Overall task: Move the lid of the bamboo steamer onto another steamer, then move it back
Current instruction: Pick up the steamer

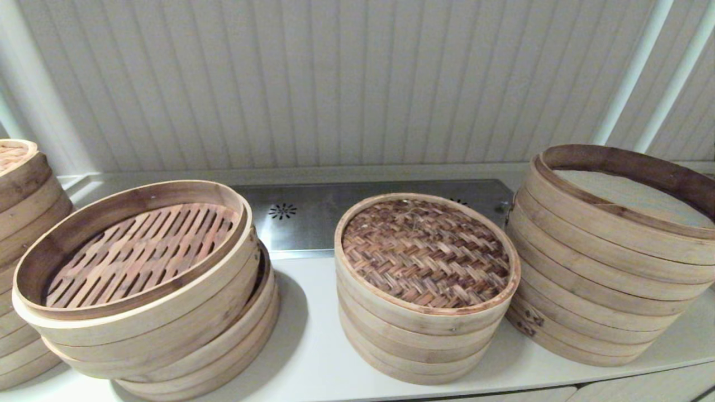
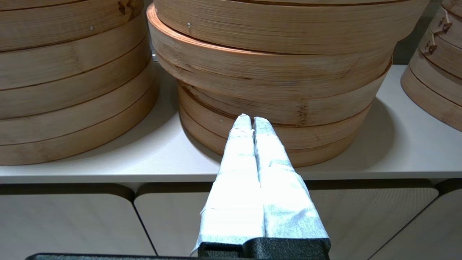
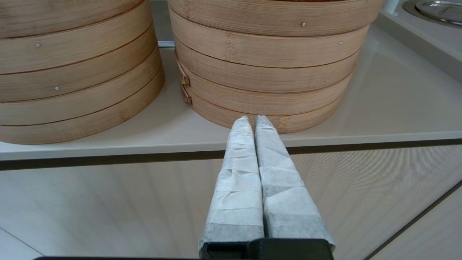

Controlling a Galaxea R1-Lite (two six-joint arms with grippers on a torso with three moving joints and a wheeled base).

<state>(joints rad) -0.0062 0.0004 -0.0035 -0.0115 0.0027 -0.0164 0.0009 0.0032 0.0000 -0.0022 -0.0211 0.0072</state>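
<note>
**Woven lid rests on the middle stack; both tools closed and low in front of the table**

The round bamboo steamer lid with a dark brown herringbone-woven top and pale band rim [image 1: 425, 252] sits flat on the short middle stack of pale bamboo rings [image 1: 416, 340], at the centre of the pale table [image 1: 313, 346]. Just to its right stands the tall wide stack of pale bamboo rings with a dark inner rim and whitish cloth liner [image 1: 609, 268], uncovered; its right edge is cut off by the frame. To the left, a leaning stack topped by an open tray with a slatted wooden floor [image 1: 139, 251] tilts toward the viewer. A further stack at the far left [image 1: 22, 223] is mostly cut off.

Neither arm appears in the head view. The left tool [image 2: 252, 121], wrapped in white tape, hangs below the table edge facing the leaning stack, its fingers pressed together and empty. The right tool [image 3: 252, 120], likewise wrapped, sits low before the tall stack, fingers together, holding nothing. From the wrist views only ring walls show; the stack tops are hidden.
</note>
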